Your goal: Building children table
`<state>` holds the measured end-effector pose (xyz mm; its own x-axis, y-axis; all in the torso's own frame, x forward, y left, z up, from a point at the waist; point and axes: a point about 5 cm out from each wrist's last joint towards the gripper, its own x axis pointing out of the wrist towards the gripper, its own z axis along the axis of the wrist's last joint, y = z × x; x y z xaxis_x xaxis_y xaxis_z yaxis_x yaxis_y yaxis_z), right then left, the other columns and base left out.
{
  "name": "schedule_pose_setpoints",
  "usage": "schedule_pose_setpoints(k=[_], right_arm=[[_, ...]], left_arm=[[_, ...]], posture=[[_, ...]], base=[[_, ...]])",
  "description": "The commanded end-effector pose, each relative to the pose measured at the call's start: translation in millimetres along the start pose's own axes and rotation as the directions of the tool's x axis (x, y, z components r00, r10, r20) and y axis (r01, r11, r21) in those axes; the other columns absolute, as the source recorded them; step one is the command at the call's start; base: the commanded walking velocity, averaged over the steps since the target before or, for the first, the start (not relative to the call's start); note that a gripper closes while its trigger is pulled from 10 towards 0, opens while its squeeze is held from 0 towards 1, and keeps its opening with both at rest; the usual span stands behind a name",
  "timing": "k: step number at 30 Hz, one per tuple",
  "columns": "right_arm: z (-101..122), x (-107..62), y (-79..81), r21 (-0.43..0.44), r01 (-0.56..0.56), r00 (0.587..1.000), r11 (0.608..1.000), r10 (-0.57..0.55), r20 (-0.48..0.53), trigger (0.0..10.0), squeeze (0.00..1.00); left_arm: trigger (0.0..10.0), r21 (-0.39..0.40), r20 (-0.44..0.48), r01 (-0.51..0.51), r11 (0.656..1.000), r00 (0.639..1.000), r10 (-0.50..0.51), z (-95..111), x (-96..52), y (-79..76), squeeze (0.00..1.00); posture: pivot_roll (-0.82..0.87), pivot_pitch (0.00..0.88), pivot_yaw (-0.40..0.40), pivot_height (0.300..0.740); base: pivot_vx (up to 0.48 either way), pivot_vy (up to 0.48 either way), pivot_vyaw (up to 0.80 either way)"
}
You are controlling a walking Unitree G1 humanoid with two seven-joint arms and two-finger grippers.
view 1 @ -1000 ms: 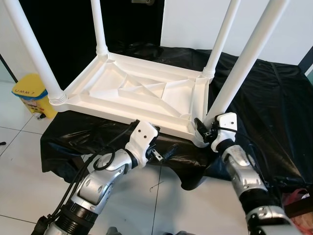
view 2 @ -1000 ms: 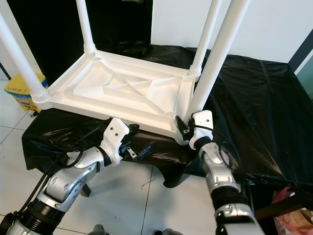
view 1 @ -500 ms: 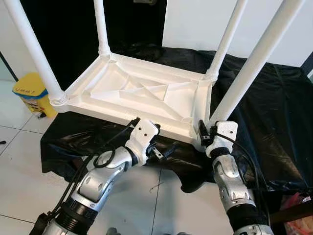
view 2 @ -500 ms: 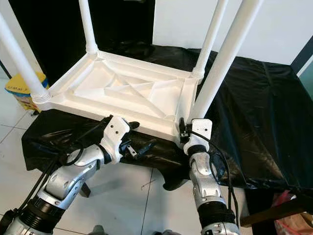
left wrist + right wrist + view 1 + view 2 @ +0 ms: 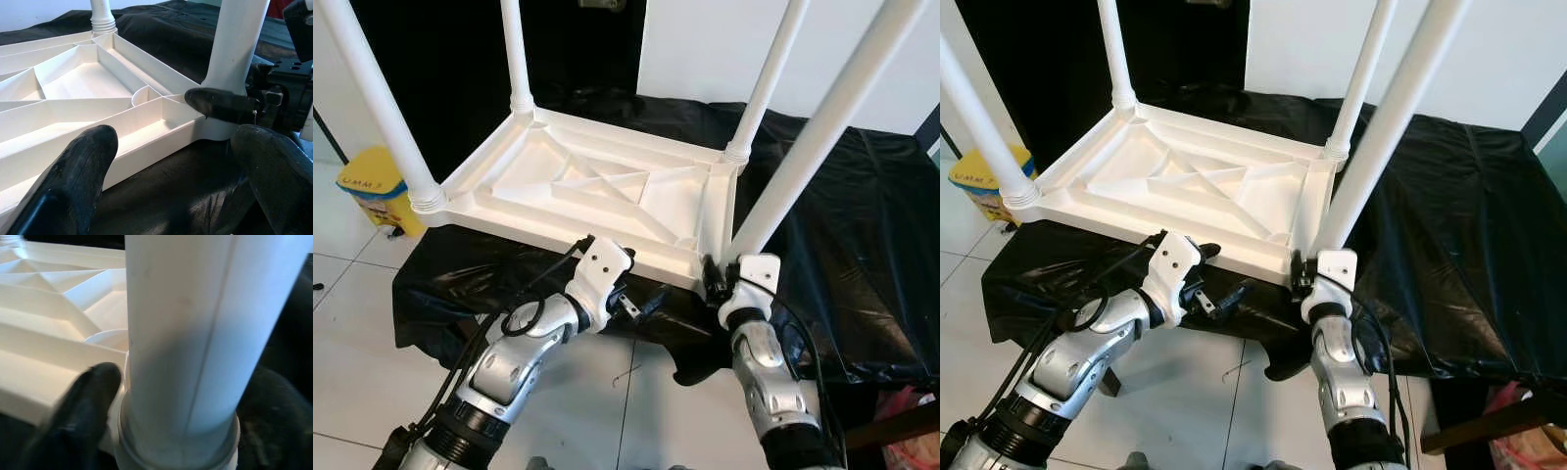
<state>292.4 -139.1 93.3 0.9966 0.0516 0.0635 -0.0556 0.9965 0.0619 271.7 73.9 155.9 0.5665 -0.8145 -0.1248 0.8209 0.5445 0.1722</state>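
Your right gripper (image 5: 1304, 276) is open around the base of the near-right leg (image 5: 822, 127) of the upturned white table (image 5: 597, 191).

The table lies upside down on a black cloth (image 5: 862, 225), four legs pointing up, its near-right corner at the cloth's front edge. In the right wrist view one black finger (image 5: 83, 401) sits on either side of the leg's collar, standing apart from it. Your left gripper (image 5: 636, 302) hovers just below the table's near rim, fingers (image 5: 73, 176) spread apart with nothing between them. You cannot see the leg tops; they are cut off. The socket joint is hidden behind the right wrist.
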Motion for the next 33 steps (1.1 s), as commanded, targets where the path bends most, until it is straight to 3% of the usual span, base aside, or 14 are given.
schedule_pose_setpoints(k=[1, 3, 7, 8, 9, 10, 17, 28, 29, 30, 33], right_arm=[[2, -1.9, -6.1, 0.004, -0.041, 0.999, 0.999, 0.041, 0.01, 10.0, 1.0], [2, -1.9, -6.1, 0.004, -0.041, 0.999, 0.999, 0.041, 0.01, 10.0, 1.0], [8, -1.4, -22.7, -0.038, -0.162, 0.987, 0.986, 0.163, 0.015, 10.0, 1.0], [10, -0.9, -26.2, -0.052, -0.202, 0.979, 0.978, 0.203, 0.013, 10.0, 0.85], [12, -0.5, -27.8, -0.059, -0.244, 0.969, 0.968, 0.245, 0.011, 10.0, 0.85], [12, 0.1, -27.4, -0.07, -0.297, 0.955, 0.952, 0.297, 0.002, 10.0, 0.0], [15, 11.4, -30.9, -0.149, -0.432, 0.901, 0.889, 0.433, -0.033, 10.0, 0.0], [21, 35.8, -28.2, -0.183, -0.5, 0.866, 0.846, 0.496, -0.071, 10.0, 0.0], [19, 37.2, -27.7, -0.186, -0.501, 0.865, 0.845, 0.495, -0.083, 1.6, 0.0], [17, 38.1, -27.7, -0.184, -0.504, 0.864, 0.844, 0.496, -0.092, 0.0, 0.0], [13, 37.7, -27.4, -0.168, -0.514, 0.858, 0.841, 0.504, -0.104, 0.0, 0.0]], left_arm=[[10.0, 0.022, 0.003, 0.063, 0.998, 0.998, -0.063, 1, 1.1, -4.6, 0.0], [10.0, 0.022, 0.003, 0.063, 0.998, 0.998, -0.063, 1, 1.1, -4.6, 0.0], [10.0, 0.026, 0.002, 0.059, 0.998, 0.998, -0.059, 1, 0.6, -3.5, 0.0], [10.0, 0.028, 0.002, 0.058, 0.998, 0.998, -0.058, 0, 0.5, -3.4, 0.0], [10.0, 0.03, 0.001, 0.058, 0.998, 0.998, -0.058, 0, 0.4, -3.4, 0.0], [10.0, 0.032, 0.0, 0.058, 0.998, 0.998, -0.058, -1, 0.6, -3.7, 0.0], [10.0, 0.031, -0.007, 0.06, 0.998, 0.998, -0.06, -4, 2.7, -4.7, 0.0], [10.0, 0.019, -0.006, 0.07, 0.997, 0.998, -0.07, -4, 4.6, -5.8, 0.0], [10.0, 0.018, -0.004, 0.066, 0.998, 0.998, -0.066, -4, 4.5, -5.7, 0.0], [10.0, 0.016, -0.001, 0.065, 0.998, 0.998, -0.065, -4, 4.6, -5.8, 0.0], [10.0, 0.027, 0.005, 0.059, 0.998, 0.998, -0.059, -3, 4.1, -5.7, 0.0]], posture=[[0.06, 0.042, -0.095, 0.74], [0.06, 0.042, -0.095, 0.74], [0.05, 0.044, -0.093, 0.74], [0.05, 0.047, -0.09, 0.74], [0.05, 0.048, -0.088, 0.74], [0.04, 0.052, -0.086, 0.74], [0.04, 0.057, -0.081, 0.74], [0.05, 0.056, -0.079, 0.74], [0.05, 0.058, -0.086, 0.74], [0.06, 0.059, -0.087, 0.74], [0.06, 0.061, -0.088, 0.74]], base=[[0.0, 0.0, 0.0], [0.0, 0.0, 0.0], [0.0, 0.0, 0.0], [0.0, 0.0, 0.0], [0.0, 0.0, 0.0], [0.0, 0.0, 0.0], [0.0, 0.0, 0.0], [0.0, 0.0, 0.0], [0.0, 0.0, 0.0], [0.0, 0.0, 0.0], [0.0, 0.0, 0.0]])
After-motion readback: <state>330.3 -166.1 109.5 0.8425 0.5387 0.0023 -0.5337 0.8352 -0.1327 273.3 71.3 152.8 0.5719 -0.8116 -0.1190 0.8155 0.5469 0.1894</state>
